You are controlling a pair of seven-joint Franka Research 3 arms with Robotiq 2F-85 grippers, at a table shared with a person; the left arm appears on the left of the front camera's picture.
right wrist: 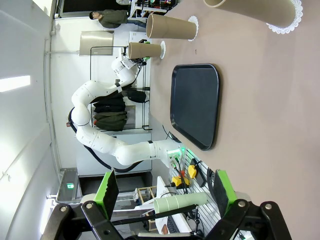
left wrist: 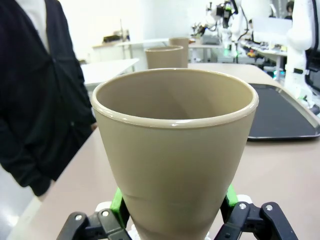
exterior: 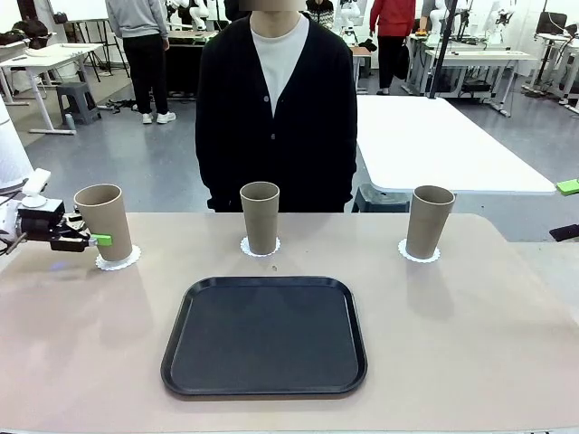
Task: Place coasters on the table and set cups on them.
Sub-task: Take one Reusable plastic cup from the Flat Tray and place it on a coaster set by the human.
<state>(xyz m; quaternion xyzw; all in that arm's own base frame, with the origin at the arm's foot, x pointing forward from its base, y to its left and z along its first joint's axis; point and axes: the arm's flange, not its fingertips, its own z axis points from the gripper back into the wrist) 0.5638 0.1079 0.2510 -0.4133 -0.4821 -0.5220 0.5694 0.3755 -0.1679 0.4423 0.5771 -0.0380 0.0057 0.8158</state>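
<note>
Three cups (exterior: 260,217) on coasters (exterior: 260,247) behind the tray (exterior: 265,336), on table (exterior: 470,334)

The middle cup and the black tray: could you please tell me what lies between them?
In the front view, between the middle cup and the black tray lies bare table, except for one tiny speck.

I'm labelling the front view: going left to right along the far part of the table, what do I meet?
Left gripper, shut on the left cup → middle cup on its coaster → right cup on its coaster.
</note>
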